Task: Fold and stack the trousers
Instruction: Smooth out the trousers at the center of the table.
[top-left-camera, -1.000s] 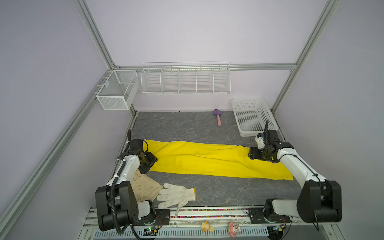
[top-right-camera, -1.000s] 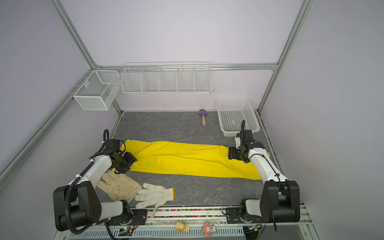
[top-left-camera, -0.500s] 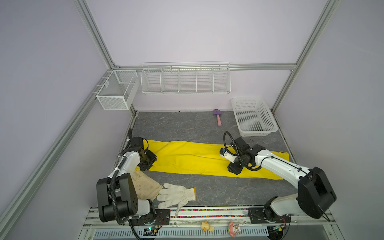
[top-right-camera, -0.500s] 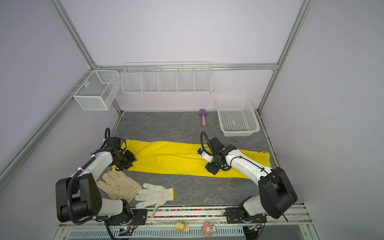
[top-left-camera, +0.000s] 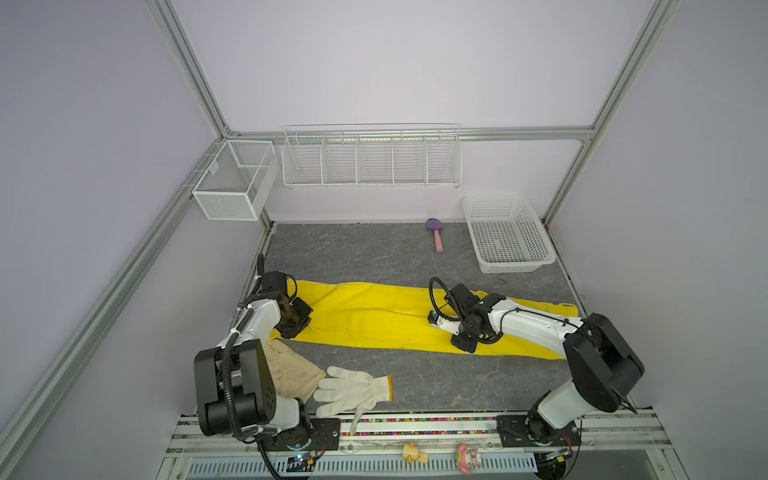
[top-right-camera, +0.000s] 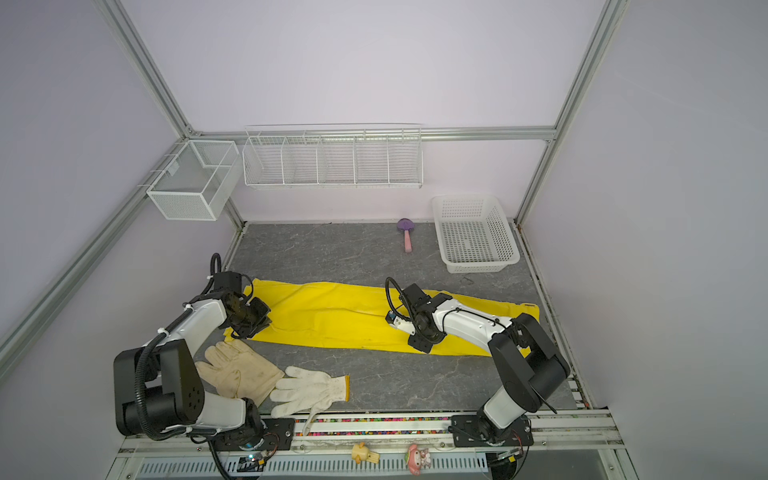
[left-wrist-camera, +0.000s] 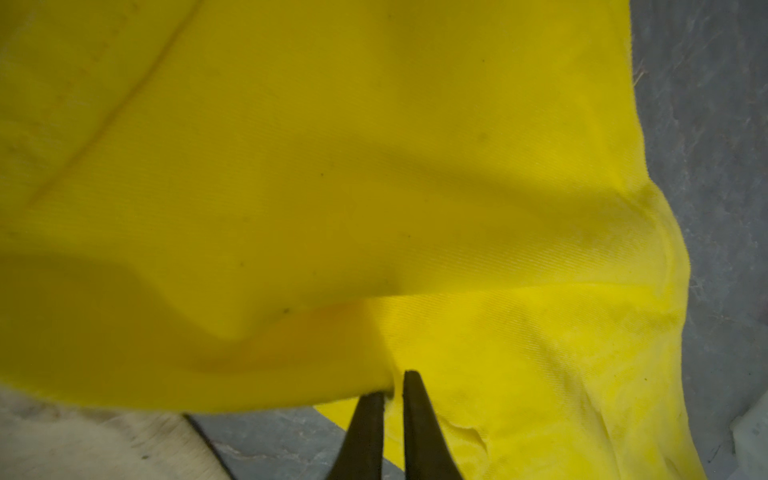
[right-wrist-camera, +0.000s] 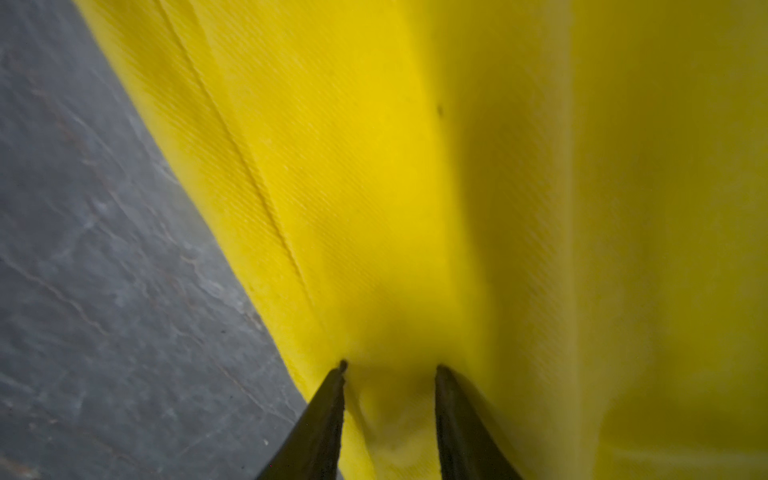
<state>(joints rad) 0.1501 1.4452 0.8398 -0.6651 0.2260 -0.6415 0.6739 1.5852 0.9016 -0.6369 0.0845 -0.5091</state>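
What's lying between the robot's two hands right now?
Only the trousers, spread flat from the left hand to the right hand, as both top views show.

- Pale lilac walls (top-left-camera: 374, 62) close the space on three sides, evenly lit.
- Aluminium frame bars (top-left-camera: 195, 75) run up the corners and along the back wall.
- A white wire rack (top-left-camera: 371, 158) with five compartments hangs on the back wall.
- A white mesh box (top-left-camera: 232, 183) hangs beside it on the left wall.
- The floor (top-left-camera: 353, 249) is a grey marbled mat.
- A white plastic basket (top-left-camera: 536, 237) stands in its far right corner.
- A metal rail (top-left-camera: 415, 436) edges the front.
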